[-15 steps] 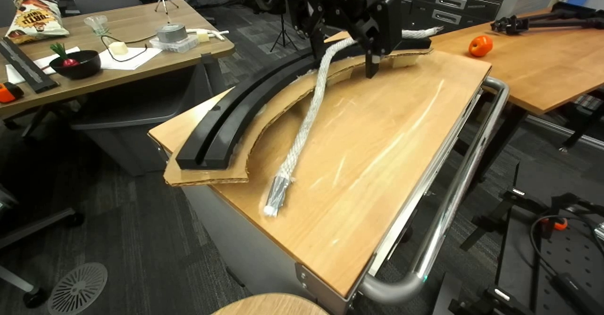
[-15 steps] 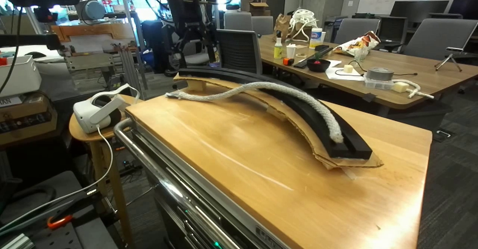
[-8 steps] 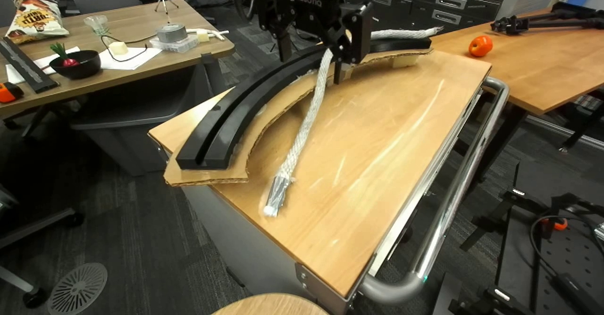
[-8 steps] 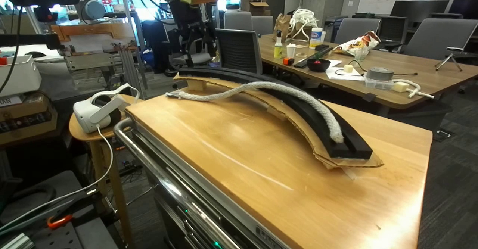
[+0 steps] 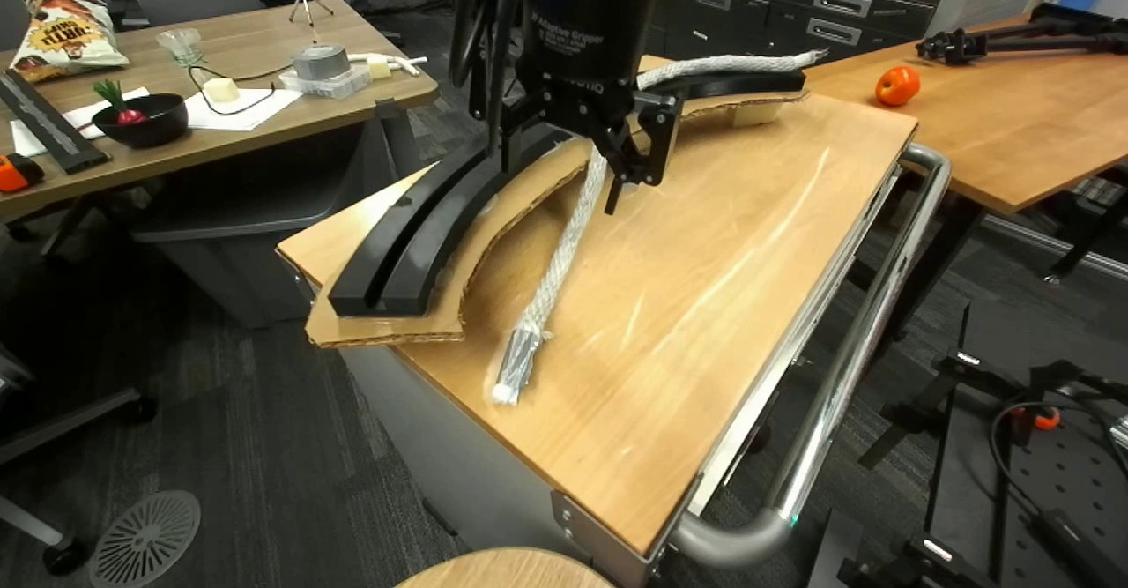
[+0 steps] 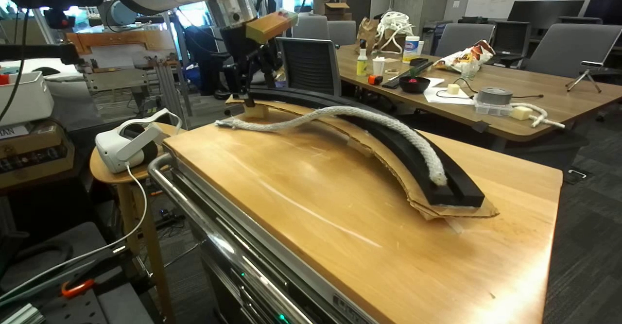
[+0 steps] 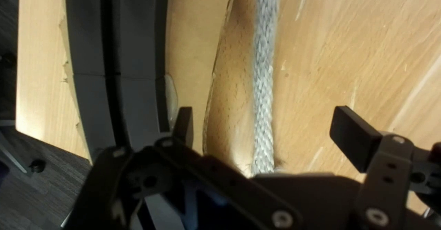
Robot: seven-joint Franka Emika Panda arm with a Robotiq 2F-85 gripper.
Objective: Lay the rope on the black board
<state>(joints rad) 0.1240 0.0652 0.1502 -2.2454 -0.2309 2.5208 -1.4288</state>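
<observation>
One long, pale, braided rope (image 5: 568,244) lies partly on the black board (image 5: 414,279) and partly off it — I can follow it in both exterior views. Towards one end of the black board it runs along the top, its tip close to that end; whether any of it sits down in the groove I cannot tell. Near the middle it leaves the black board over the inner curve, crosses the cardboard base (image 5: 388,331) and carries on along the wooden tabletop (image 5: 705,306), where its tape-wrapped end rests near the black board's opposite end, apart from it.

Over that second stretch, on the inner side of the black board, hangs the gripper (image 7: 265,123), its jaws spread wide with nothing in their hold. In the wrist view the rope shows between them, clear of both — one jaw just beside the black board's inner edge, the other farther off, above the wooden tabletop.

Outside the black board's outer curve, well apart from it, stands a brown table (image 5: 229,41) with a chip bag (image 5: 69,33) and a black bowl (image 5: 145,121). Across from the inner curve, a metal rail (image 5: 835,385) runs along the wooden tabletop's edge.
</observation>
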